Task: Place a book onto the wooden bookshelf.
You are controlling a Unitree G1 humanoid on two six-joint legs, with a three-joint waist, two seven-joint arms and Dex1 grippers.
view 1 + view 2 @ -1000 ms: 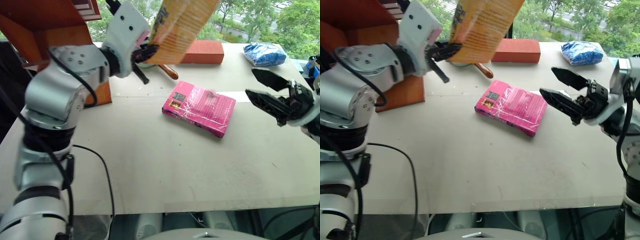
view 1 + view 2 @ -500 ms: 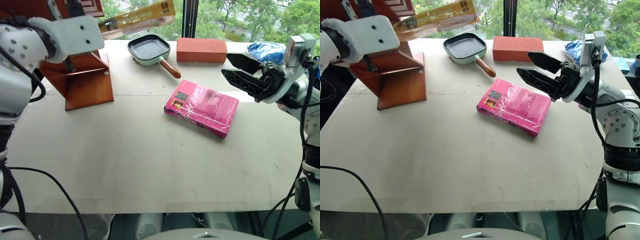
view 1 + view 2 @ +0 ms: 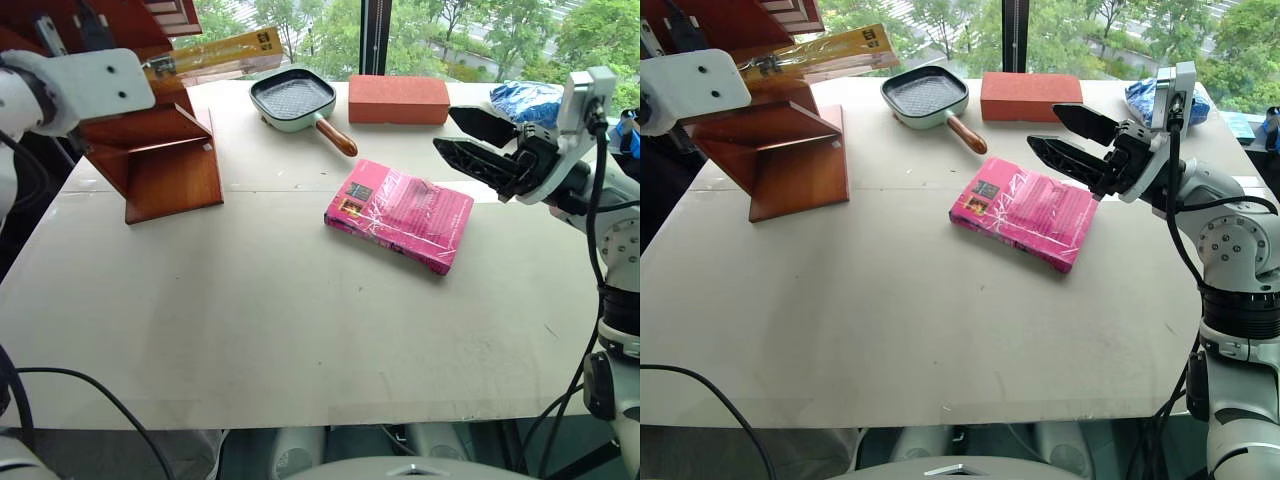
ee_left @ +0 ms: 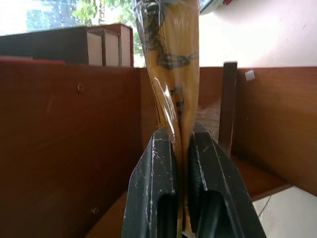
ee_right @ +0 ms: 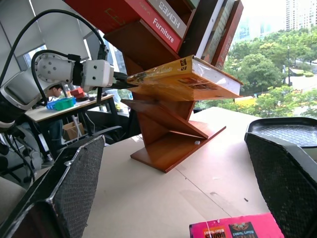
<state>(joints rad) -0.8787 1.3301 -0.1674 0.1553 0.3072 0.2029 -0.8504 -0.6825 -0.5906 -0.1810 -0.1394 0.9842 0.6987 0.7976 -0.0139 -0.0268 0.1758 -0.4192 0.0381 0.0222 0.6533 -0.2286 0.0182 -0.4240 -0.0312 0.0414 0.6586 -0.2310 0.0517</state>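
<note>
- Book (image 3: 212,53): yellow-orange paperback, held in the air at the far left of the table, lying roughly flat above the wooden bookshelf (image 3: 160,160). Can't tell from the head views whether it touches the wood or just hovers over it.
- Nearest to the robot: bare stretch of white table (image 3: 280,340).
- Mid table: magenta-pink book (image 3: 398,214) lying flat, wrapped in plastic, untouched.
- Right gripper (image 3: 1058,133) hangs just above and beyond the pink book's far right corner, pointing toward the robot's left, fingers spread wide, nothing in them. Right forearm comes in from the right edge, wrist raised off the table.
- Left arm is stretched out to the left and raised to shelf height, white wrist housing level with the upper slanted panel.
- Left gripper (image 4: 181,148) is clamped tight on the book's near edge; wrist view shows both black fingers (image 4: 153,168) pinching the wrapped cover, with the book running straight away from the gripper into the shelf's open bay.
- Right wrist view: the book sits level across the top of the slanted panels, below a row of leaning books (image 5: 198,20) higher in the unit.
- Far side of the table: green grill pan (image 3: 297,98) with wooden handle, red brick-like block (image 3: 398,99) beside it, blue bag (image 3: 527,101) at far right.
</note>
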